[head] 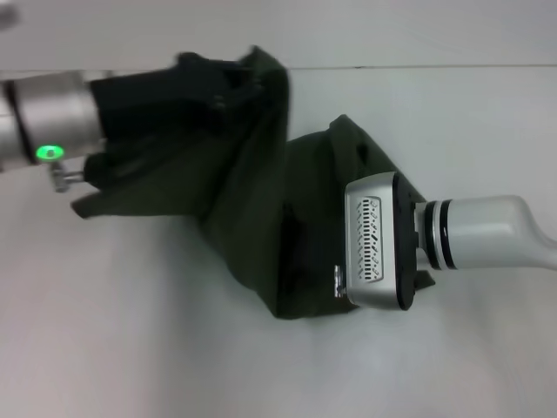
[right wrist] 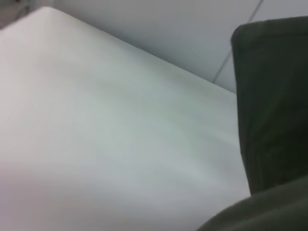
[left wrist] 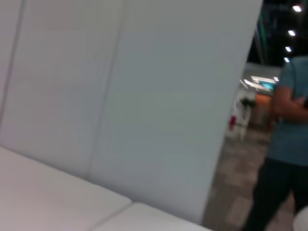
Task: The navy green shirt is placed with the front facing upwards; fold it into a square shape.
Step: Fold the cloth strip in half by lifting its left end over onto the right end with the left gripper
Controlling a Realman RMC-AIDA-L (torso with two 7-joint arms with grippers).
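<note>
My left fingers are nearly shut, but I cannot tell how my right fingers stand, since dark cloth hides them in the head view. My left gripper [head: 187, 91] sits in the upper left of the frame, buried in a raised bunch of the shirt [head: 261, 200], with my silver forearm reaching in from the left edge (a green light glows on its wrist). My right gripper [head: 335, 248] lies right of centre, its grey vented housing lying level over the shirt's right part, and the pale forearm runs out to the right edge.

The shirt is crumpled across the middle of the white table [head: 130, 331], lifted toward the upper left and draped down to the lower centre. My right wrist view shows a fold of the shirt [right wrist: 269, 106] along the right side over the table [right wrist: 106, 134]. My left wrist view shows a white wall panel [left wrist: 144, 96] and a person [left wrist: 284, 144] at the right edge.
</note>
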